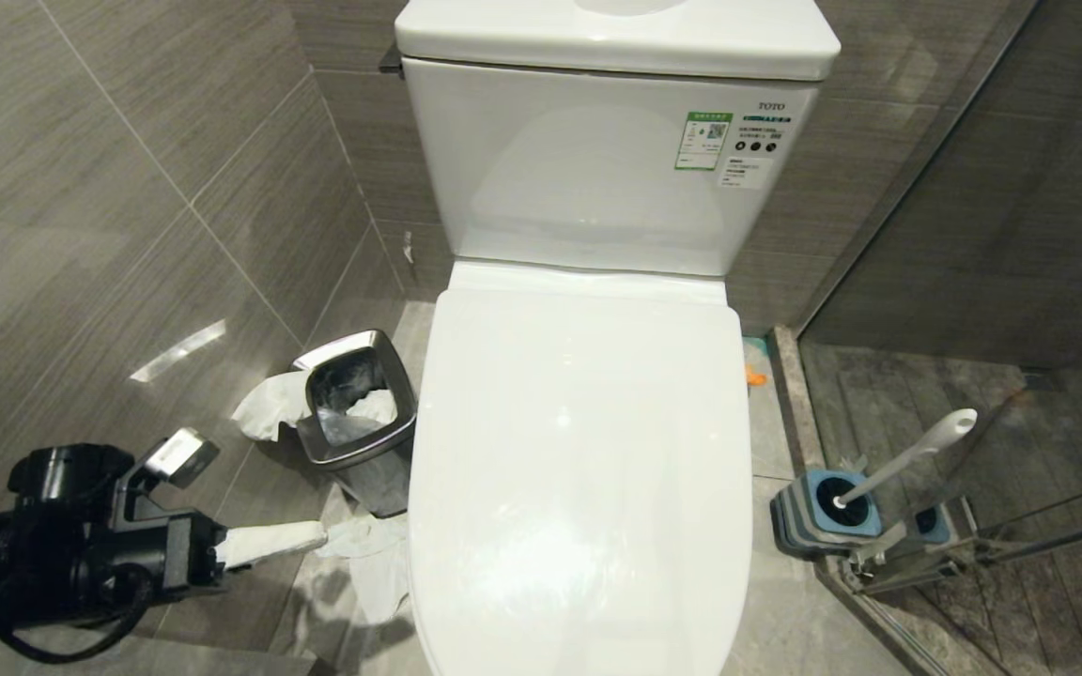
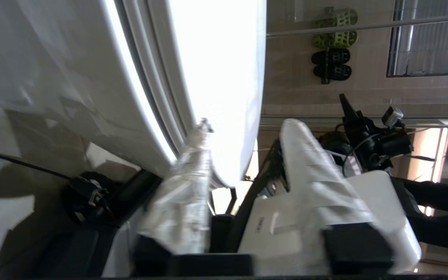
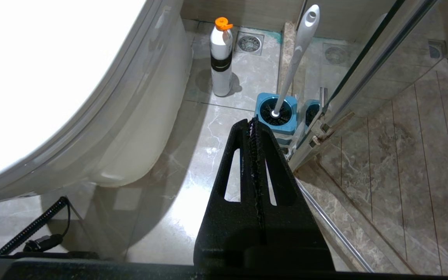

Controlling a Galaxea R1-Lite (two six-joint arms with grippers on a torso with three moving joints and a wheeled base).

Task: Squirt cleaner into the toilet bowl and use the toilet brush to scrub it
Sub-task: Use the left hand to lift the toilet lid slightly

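The left gripper [image 1: 320, 537] reached in low from eight o'clock, level, its white fingers [image 2: 309, 167] apart and holding nothing, beside the shut white toilet lid [image 1: 579, 451]. The right gripper [image 3: 253, 126] hung closed and empty. The white cleaner bottle with orange cap [image 3: 222, 58] and the white-handled toilet brush [image 1: 917, 453] stood at three o'clock.

Steel bin [image 1: 356, 413] left of toilet [image 1: 583, 469]; toilet brush [image 1: 907, 457] in holder [image 1: 827, 516] on right; cleaner [image 3: 221, 58] apparently behind holder.
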